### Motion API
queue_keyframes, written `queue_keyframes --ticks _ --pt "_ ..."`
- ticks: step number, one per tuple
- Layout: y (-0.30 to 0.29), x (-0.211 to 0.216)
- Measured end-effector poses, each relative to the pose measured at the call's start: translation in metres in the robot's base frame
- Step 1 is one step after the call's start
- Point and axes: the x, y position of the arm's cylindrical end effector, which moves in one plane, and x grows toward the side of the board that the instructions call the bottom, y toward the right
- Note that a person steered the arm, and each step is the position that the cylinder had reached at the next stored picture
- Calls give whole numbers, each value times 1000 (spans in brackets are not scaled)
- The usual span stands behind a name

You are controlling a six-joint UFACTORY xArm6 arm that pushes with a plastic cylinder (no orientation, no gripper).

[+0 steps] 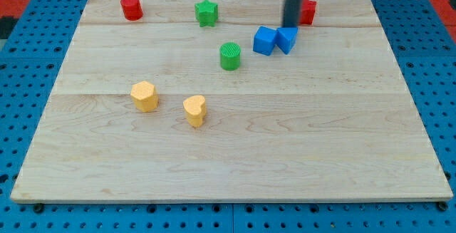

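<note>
Camera view shows my tip (293, 26), with no jaws on the rod, at the far edge of the right blue block (287, 39), which touches the left blue block (264, 40), a red block (307, 11) just behind on the wooden tabletop (235, 154).

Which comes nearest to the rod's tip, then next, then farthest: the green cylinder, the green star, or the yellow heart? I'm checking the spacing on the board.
Measured from my tip, near the view's top right by the two blue blocks:
1. Green cylinder, down-left of the tip.
2. Green star, further left along the top.
3. Yellow heart, lower, around mid-board.
</note>
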Motion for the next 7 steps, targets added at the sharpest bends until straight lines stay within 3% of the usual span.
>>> queue_keyframes --ticks 2,3,4,5,6,7 --pt "-116 45" --pt "-111 36" --pt "-46 35" --pt "-42 -11" --pt "-92 -25" --pt "-137 -1"
